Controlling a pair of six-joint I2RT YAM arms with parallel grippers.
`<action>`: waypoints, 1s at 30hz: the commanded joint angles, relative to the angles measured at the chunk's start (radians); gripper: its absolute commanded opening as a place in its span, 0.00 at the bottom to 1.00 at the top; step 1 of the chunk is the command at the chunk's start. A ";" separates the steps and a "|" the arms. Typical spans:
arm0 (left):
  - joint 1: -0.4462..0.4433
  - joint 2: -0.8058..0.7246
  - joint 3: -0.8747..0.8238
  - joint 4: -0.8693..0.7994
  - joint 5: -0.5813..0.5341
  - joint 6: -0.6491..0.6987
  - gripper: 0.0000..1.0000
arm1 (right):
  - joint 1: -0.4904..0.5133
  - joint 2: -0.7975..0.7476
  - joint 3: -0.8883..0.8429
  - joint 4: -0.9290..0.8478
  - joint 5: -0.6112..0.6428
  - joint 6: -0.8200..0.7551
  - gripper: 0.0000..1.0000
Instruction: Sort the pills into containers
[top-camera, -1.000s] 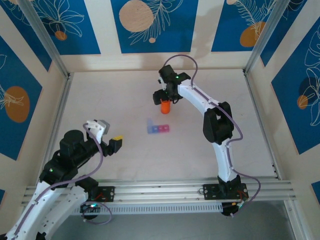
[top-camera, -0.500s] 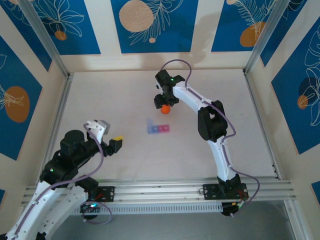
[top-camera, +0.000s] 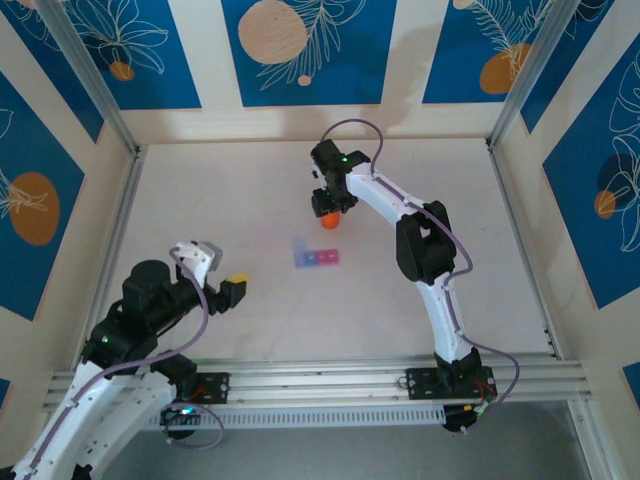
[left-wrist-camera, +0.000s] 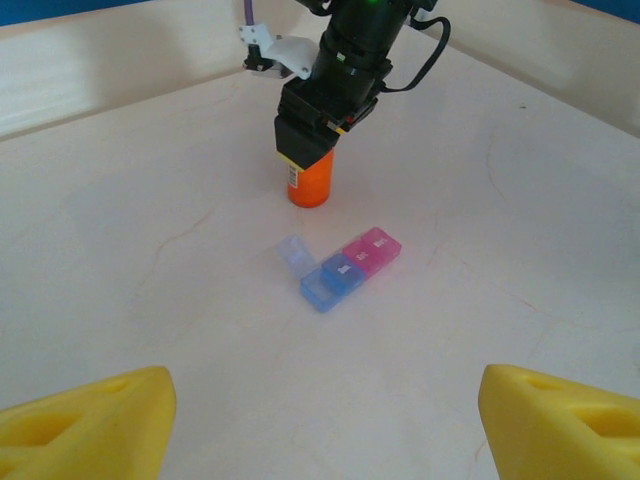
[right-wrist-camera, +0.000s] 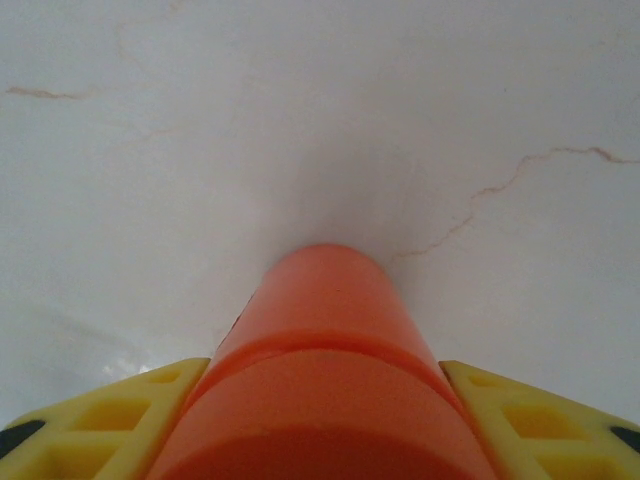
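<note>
well, the top of the orange bottle (left-wrist-camera: 311, 187) is hidden under the right gripper (left-wrist-camera: 305, 160), so whether it has a cap cannot be told. a label on its side is too small to read. from the right wrist the bottle's near end runs off the bottom edge, with a yellow finger (right-wrist-camera: 110, 420) touching it on each side: the jaws are closed narrow around the bottle, which stands upright on the table (top-camera: 200, 200). the left gripper (top-camera: 232, 290) hangs high over the near left of the table, and in its own camera its two yellow fingertips are cut off at the bottom corners, set wide apart with nothing between them. whether any pills lie in the containers (left-wrist-camera: 350, 270) cannot be made out, and the pale marks on the lids are unreadable.

a second ago the right gripper stood higher, with more of the bottle showing below it from above; it has since dropped over the bottle and its elbow has swung slightly left. the left arm and the containers sit as before.

counted: two arms, two grippers, one bottle, one strip of four joined boxes, two blue and two pink, lying near the table's middle just in front of the bottle, apart from it. one lid (left-wrist-camera: 293, 254), on a blue box, is flipped open; the other three are shut.
</note>
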 joint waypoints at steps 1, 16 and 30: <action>0.005 -0.001 0.006 0.073 0.076 -0.032 0.80 | 0.005 -0.125 -0.039 -0.001 -0.014 -0.022 0.40; -0.111 0.284 -0.069 0.782 0.202 -0.123 0.79 | -0.001 -0.706 -0.412 0.002 -0.121 0.020 0.37; -0.327 0.776 -0.016 1.104 0.239 0.332 0.81 | 0.019 -1.009 -0.570 -0.041 -0.357 0.055 0.38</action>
